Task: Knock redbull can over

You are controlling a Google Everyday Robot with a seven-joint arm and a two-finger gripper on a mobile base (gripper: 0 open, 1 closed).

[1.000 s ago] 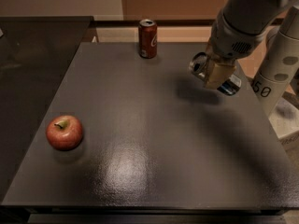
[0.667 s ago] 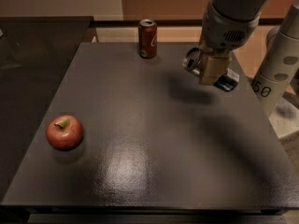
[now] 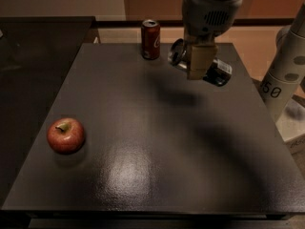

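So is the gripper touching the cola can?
Apart. Camera view shows bare table between the cola can and the gripper, which grips the redbull can to its right.

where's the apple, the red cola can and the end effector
apple [image 3: 66,135], camera view, middle of its skin
red cola can [image 3: 150,41], camera view, its side
end effector [image 3: 198,68], camera view, its tan tip, right of that can

Single camera, high at near edge, looks down across table [image 3: 143,175]; claw [image 3: 200,67] just right of centre.
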